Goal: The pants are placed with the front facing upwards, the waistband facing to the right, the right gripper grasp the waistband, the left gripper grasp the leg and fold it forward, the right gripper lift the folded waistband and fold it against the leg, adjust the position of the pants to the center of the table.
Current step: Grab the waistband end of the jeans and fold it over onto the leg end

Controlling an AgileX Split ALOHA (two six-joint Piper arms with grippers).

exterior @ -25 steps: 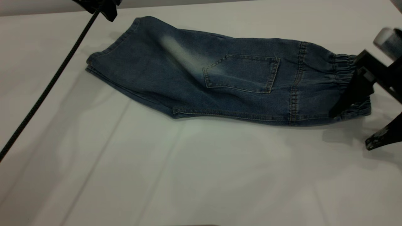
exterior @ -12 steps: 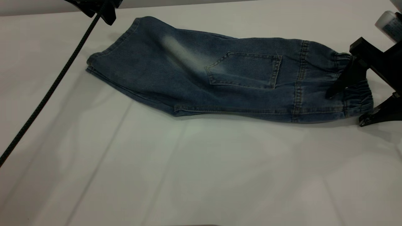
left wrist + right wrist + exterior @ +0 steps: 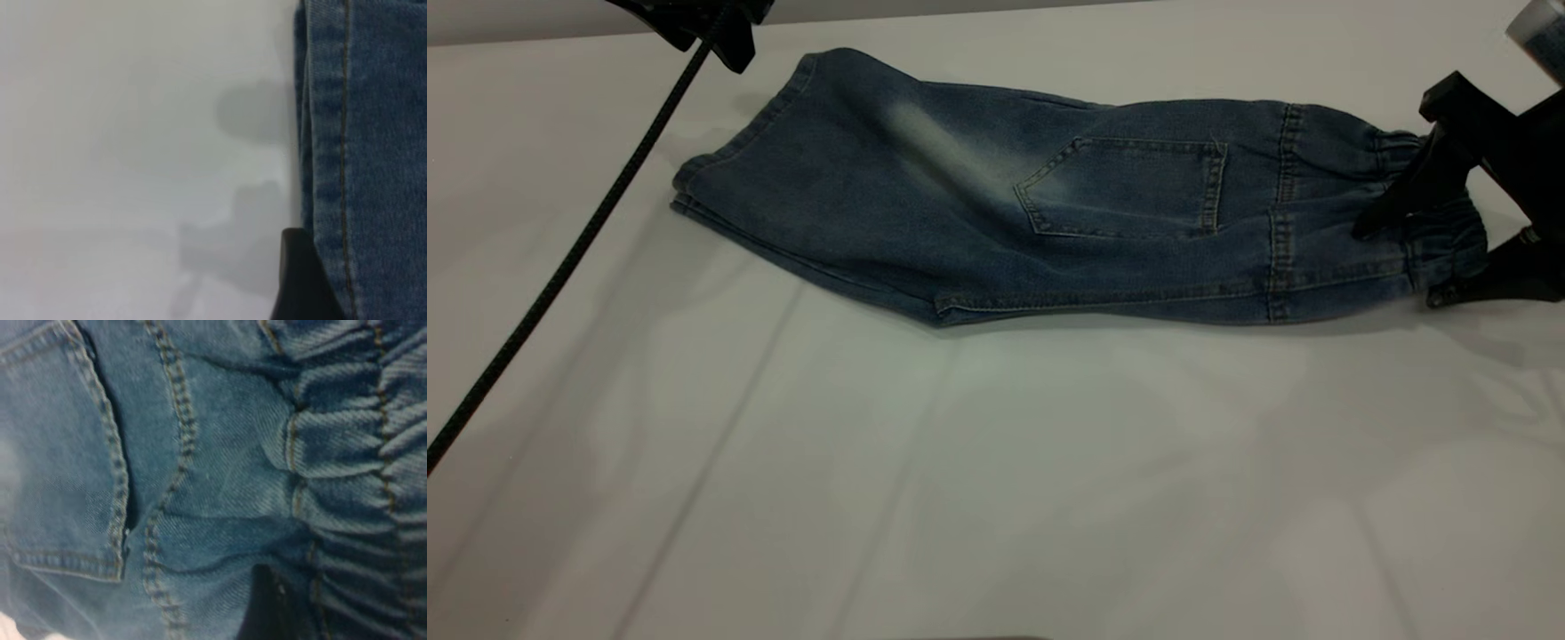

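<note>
Blue denim, the pants (image 3: 1049,209), is laid folded lengthwise across the far half of the table (image 3: 996,480), the patch pocket (image 3: 1129,187) uppermost and the waistband (image 3: 1436,231) at the right end. Compared with a second ago, the waistband end has been raised off the table and drawn slightly toward the far side, so the near hem line now slopes upward to the right; the leg end at the left has stayed where it was. The right gripper (image 3: 1414,258) has been brought higher, and its jaws are seen clamped on the waistband, one finger over the gathered band and one under it.

The left gripper (image 3: 711,27) is seen at the top left corner of the exterior view, above the leg hem; whether its jaws are apart cannot be told. In the left wrist view a dark fingertip (image 3: 300,280) is shown just beside the stitched hem edge. In the right wrist view the ruched elastic and tan stitching are shown close up, with a dark finger (image 3: 267,607) against the cloth.
</note>
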